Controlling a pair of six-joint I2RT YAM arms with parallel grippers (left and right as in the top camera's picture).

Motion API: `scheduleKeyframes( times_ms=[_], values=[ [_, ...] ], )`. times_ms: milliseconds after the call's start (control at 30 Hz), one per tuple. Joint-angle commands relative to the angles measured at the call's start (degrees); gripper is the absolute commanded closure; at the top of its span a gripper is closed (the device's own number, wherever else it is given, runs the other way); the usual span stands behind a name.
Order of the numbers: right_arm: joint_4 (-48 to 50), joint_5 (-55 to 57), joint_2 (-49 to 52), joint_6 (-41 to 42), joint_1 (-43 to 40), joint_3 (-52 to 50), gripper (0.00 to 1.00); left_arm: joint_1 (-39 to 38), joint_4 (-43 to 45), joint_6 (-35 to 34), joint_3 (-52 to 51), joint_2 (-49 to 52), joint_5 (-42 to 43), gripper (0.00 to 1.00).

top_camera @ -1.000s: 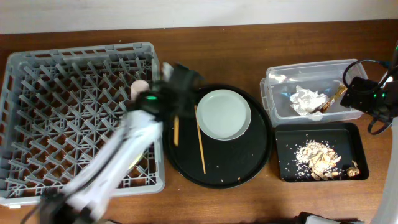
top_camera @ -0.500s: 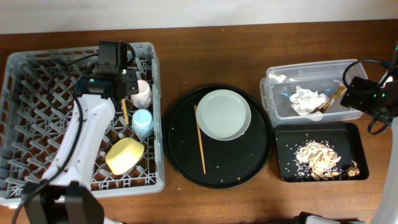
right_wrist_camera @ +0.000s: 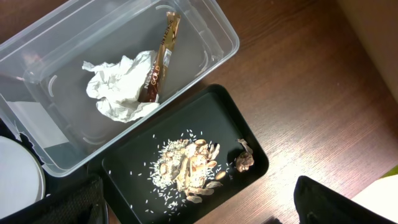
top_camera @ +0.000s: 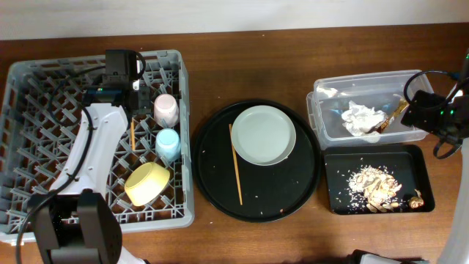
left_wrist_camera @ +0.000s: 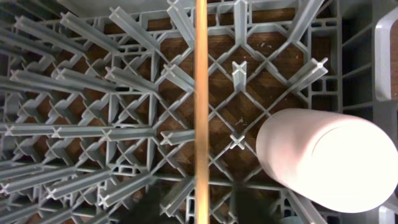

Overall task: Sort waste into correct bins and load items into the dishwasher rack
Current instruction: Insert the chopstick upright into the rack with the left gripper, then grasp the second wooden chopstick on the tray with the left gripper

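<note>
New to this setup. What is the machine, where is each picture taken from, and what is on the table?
Two robot arms work at a table. The overhead picture looks down on everything; each wrist picture looks along one arm's tool. The left tool has just let go of a wooden chopstick in the rack, where a pink cup, blue cup and yellow bowl sit. A plate and second chopstick lie on the round black tray. The right tool hangs open near the clear tub with tissue and a wrapper, and the shallow black tray of food scraps.

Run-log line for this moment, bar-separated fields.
left gripper: opening, chopstick let go in rack | right gripper: open | plate: on round tray
</note>
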Motion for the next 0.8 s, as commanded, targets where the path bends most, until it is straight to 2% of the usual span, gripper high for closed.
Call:
scheduleKeyframes(
  times_ms=[0, 133, 200, 267, 300, 333, 400, 433, 500, 533, 567, 600, 767],
  values=[
    [0.1, 1.1, 0.0, 0.8, -0.4, 0.1, 0.01, 0.4, 0.3, 1.2, -0.5, 0.9, -2.2, 0.37],
    [0.1, 1.1, 0.0, 0.8, -0.4, 0.1, 0.01, 0.2, -0.4, 0.7, 0.0, 0.5, -1.8, 0.37],
    [0.1, 1.1, 0.0, 0.8, -0.4, 0.1, 0.01, -1.0, -3.4, -2.6, 1.5, -1.3, 5.6, 0.36],
    [0.1, 1.1, 0.0, 0.8, -0.4, 0.1, 0.01, -2.7, -6.1, -3.8, 2.3, -3.8, 15.1, 0.26],
    [0.1, 1.1, 0.0, 0.8, -0.4, 0.1, 0.01, -3.8, -7.1, -3.8, 2.3, -5.4, 20.2, 0.18],
    [0.1, 1.1, 0.0, 0.8, -0.4, 0.1, 0.01, -5.2, -7.8, -3.8, 2.3, -7.0, 26.2, 0.01],
    [0.1, 1.1, 0.0, 0.8, -0.4, 0.1, 0.01, -7.6, -8.1, -3.8, 2.3, -8.9, 35.8, 0.01],
    [0.1, 1.1, 0.0, 0.8, -0.4, 0.1, 0.01, -8.9, -8.3, -3.8, 2.3, -9.1, 39.2, 0.04],
    [0.1, 1.1, 0.0, 0.8, -0.4, 0.1, 0.01, -12.1, -9.8, -4.6, 2.1, -8.8, 42.1, 0.27],
    [0.1, 1.1, 0.0, 0.8, -0.4, 0.1, 0.01, -13.7, -10.7, -5.3, 1.7, -8.7, 41.9, 0.45],
    [0.1, 1.1, 0.0, 0.8, -0.4, 0.1, 0.01, -16.7, -11.9, -7.1, 0.4, -8.3, 40.4, 0.58],
    [0.1, 1.1, 0.0, 0.8, -0.4, 0.1, 0.01, -19.0, -12.0, -10.3, -1.2, -8.1, 38.4, 0.63],
    [0.1, 1.1, 0.0, 0.8, -0.4, 0.1, 0.01, -30.7, -9.5, -28.2, -11.0, -7.9, 23.3, 0.62]
  ],
)
